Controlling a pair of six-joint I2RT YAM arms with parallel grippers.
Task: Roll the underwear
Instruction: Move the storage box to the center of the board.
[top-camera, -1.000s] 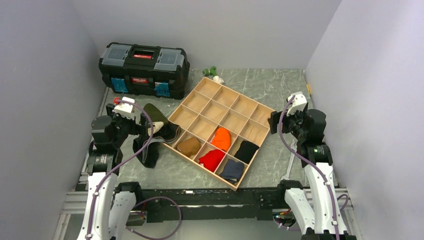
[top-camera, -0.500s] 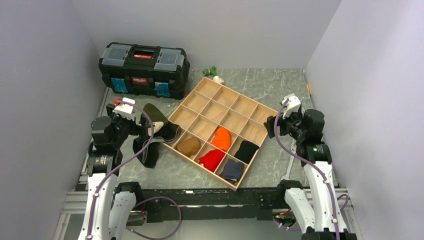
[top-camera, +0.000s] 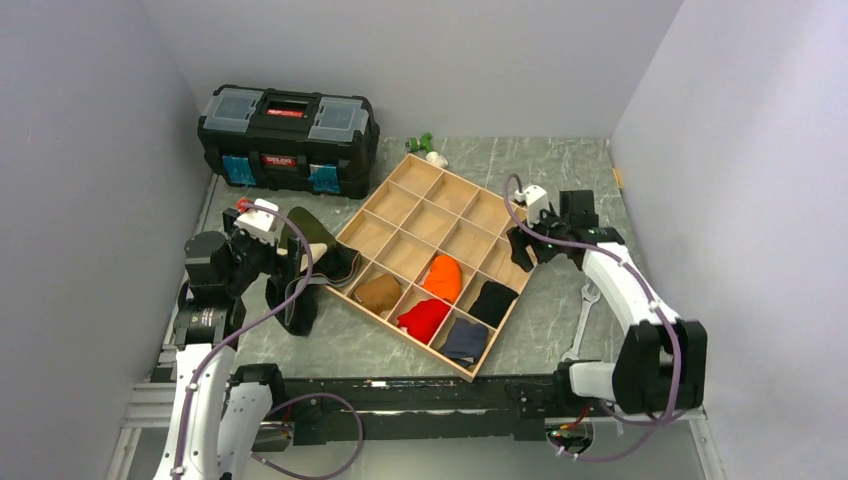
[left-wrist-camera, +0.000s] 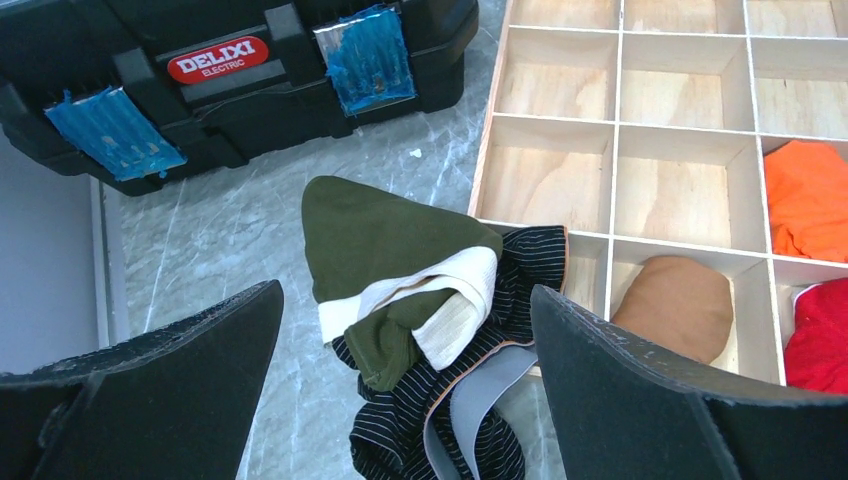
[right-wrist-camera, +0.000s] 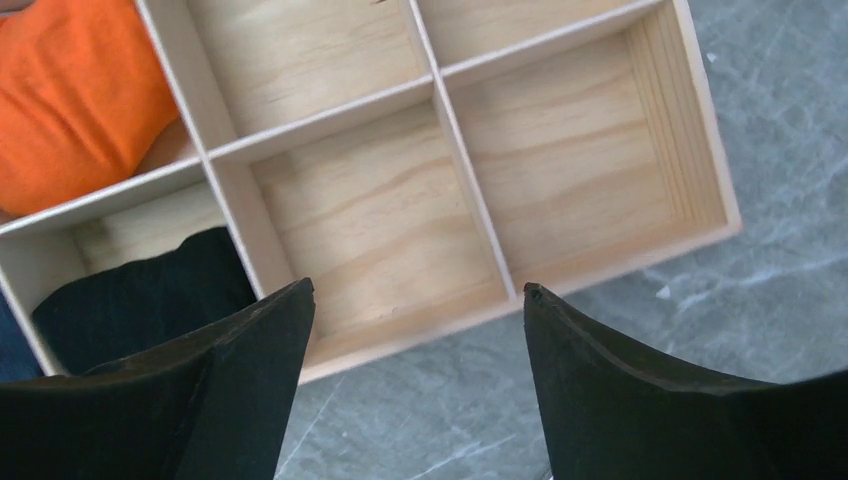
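Note:
The underwear (left-wrist-camera: 440, 425), black with fine grey stripes and a grey waistband, lies crumpled on the table against the wooden tray's left edge (top-camera: 338, 266). An olive green garment with a cream band (left-wrist-camera: 380, 230) lies partly on top of it. My left gripper (left-wrist-camera: 407, 290) hovers open above this pile, a finger on either side and nothing held (top-camera: 285, 272). My right gripper (right-wrist-camera: 417, 287) is open and empty over the tray's right edge, above an empty compartment (top-camera: 525, 250).
A black toolbox (top-camera: 288, 125) stands at the back left. The wooden divided tray (top-camera: 432, 198) holds rolled orange (top-camera: 442, 277), red (top-camera: 424, 318), brown (top-camera: 378, 291), black (top-camera: 493, 300) and navy (top-camera: 466, 339) items in its near compartments. A small green and white object (top-camera: 428, 146) lies behind the tray.
The right arm has lowered and turned its gripper at the tray's right edge, moving only slightly sideways. The left gripper has shifted only slightly over the pile.

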